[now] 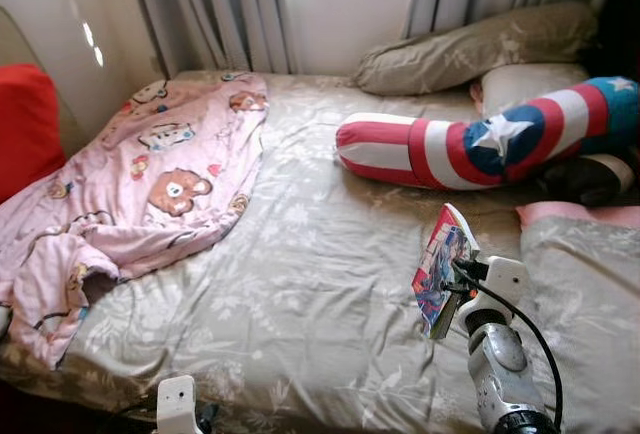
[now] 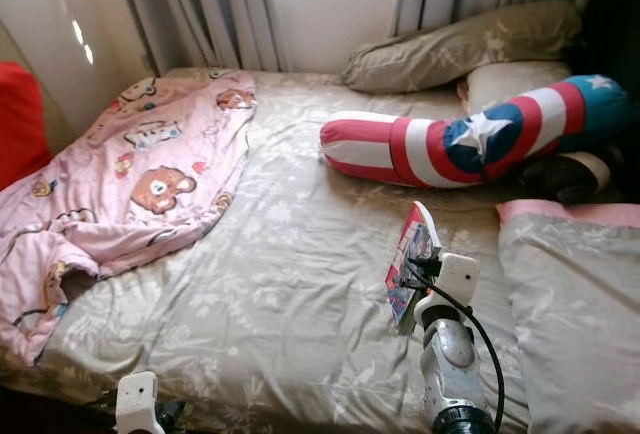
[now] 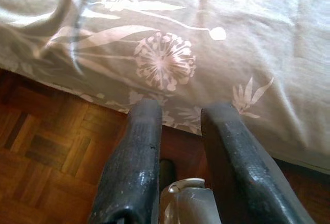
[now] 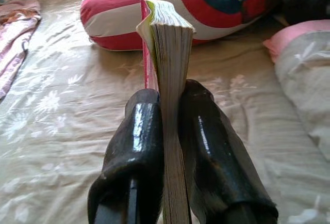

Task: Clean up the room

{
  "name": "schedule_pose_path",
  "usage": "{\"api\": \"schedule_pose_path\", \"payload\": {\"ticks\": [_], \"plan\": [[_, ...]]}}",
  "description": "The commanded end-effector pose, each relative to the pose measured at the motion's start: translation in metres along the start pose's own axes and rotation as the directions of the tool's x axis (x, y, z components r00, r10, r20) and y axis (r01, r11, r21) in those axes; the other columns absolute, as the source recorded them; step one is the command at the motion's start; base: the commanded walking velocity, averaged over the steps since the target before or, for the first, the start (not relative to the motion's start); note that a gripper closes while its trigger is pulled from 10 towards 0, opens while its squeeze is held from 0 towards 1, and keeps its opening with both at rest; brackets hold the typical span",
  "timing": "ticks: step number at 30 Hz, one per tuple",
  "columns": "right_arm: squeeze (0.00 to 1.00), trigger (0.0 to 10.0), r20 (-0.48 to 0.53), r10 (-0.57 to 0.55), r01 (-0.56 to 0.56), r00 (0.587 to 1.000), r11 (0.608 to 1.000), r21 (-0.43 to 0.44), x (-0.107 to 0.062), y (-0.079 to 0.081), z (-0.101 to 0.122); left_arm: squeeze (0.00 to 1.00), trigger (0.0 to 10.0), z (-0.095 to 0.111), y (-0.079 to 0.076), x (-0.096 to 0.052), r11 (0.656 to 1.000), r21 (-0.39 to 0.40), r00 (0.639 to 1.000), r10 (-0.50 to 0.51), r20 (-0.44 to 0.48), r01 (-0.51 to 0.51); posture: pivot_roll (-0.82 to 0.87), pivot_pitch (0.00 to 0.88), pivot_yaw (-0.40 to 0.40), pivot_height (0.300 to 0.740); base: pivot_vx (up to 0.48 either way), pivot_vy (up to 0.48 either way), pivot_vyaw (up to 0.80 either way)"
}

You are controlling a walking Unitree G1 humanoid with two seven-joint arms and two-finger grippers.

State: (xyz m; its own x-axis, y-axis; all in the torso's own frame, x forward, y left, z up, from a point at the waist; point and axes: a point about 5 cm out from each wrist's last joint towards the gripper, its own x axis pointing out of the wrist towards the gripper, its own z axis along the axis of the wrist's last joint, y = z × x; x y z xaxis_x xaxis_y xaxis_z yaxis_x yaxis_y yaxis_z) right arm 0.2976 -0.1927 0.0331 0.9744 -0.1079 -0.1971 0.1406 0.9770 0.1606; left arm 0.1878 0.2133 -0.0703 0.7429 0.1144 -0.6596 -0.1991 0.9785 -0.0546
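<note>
My right gripper (image 4: 170,131) pinches a thick paperback book (image 4: 167,53) by one edge above the bed (image 1: 300,284); it looks light but holds its shape, while my left gripper (image 3: 178,146) hangs parted and empty.

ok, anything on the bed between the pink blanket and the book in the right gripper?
Nothing: head views show bare floral sheet between the pink blanket and the book that the right gripper clamps.

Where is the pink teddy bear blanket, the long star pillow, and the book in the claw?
Pink teddy-bear blanket (image 1: 160,189): left eye view, on the brown bear print.
Long red, white and blue star pillow (image 1: 500,134): left eye view, on the white star.
Colourful paperback book (image 4: 172,69): right wrist view, on its page edges.
</note>
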Motion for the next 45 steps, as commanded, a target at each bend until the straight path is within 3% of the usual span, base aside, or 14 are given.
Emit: {"api": "schedule_pose_path", "payload": {"ticks": [1,13,19,25,28,35,40,45], "plan": [[0.0,10.0,0.027,0.02,-0.02,0.999,1.0,-0.001,0.005,0.007,0.008,0.0,10.0,-0.002,0.002,-0.001,1.0,0.028,1.0,0.002,-0.013,-0.002,0.03,0.0,0.034,0.734,0.0,-0.48,-0.61],[0.0,10.0,0.024,0.021,-0.021,0.999,1.0,-0.004,0.005,0.006,0.007,0.0,10.0,-0.001,0.001,0.0,1.0,0.021,1.0,0.004,-0.004,-0.004,0.03,0.0,0.031,0.734,0.0,-0.052,-0.61],[0.0,10.0,0.032,0.031,-0.031,0.999,1.0,-0.005,0.005,0.007,0.008,0.0,10.0,0.004,0.0,0.001,1.0,0.02,1.0,-0.002,0.02,0.001,0.03,0.0,0.03,0.734,0.0,0.0,0.0],[0.0,10.0,0.014,0.077,-0.078,0.997,0.997,0.011,0.003,0.012,0.005,0.0,10.0,0.023,-0.004,0.005,1.0,0.011,0.993,-0.016,0.119,0.015,0.03,0.0,0.035,0.734,0.0,0.0,0.0],[0.0,10.0,-0.003,0.144,-0.144,0.99,0.989,0.02,0.002,0.02,0.001,0.0,10.0,0.044,-0.007,0.007,1.0,-0.013,0.974,-0.021,0.225,0.024,0.03,0.0,0.035,0.734,0.0,0.0,0.0],[0.0,10.0,-0.023,0.255,-0.254,0.967,0.967,0.032,-0.002,0.033,-0.004,0.0,10.0,0.065,-0.01,0.005,0.999,-0.021,0.931,-0.023,0.364,0.033,0.03,0.0,0.042,0.734,0.0,0.0,0.0],[0.0,10.0,-0.019,0.282,-0.282,0.959,0.959,-0.004,-0.003,0.035,-0.003,0.0,10.0,0.072,-0.009,0.001,0.999,-0.039,0.904,-0.008,0.428,0.027,0.02,0.0,0.046,0.734,0.0,0.0,0.0],[0.0,10.0,0.003,0.289,-0.289,0.957,0.956,-0.041,-0.003,0.034,0.0,0.0,10.0,0.07,-0.009,0.0,0.999,-0.039,0.901,-0.009,0.433,0.029,0.02,0.0,0.048,0.734,0.0,0.0,0.0]]}}
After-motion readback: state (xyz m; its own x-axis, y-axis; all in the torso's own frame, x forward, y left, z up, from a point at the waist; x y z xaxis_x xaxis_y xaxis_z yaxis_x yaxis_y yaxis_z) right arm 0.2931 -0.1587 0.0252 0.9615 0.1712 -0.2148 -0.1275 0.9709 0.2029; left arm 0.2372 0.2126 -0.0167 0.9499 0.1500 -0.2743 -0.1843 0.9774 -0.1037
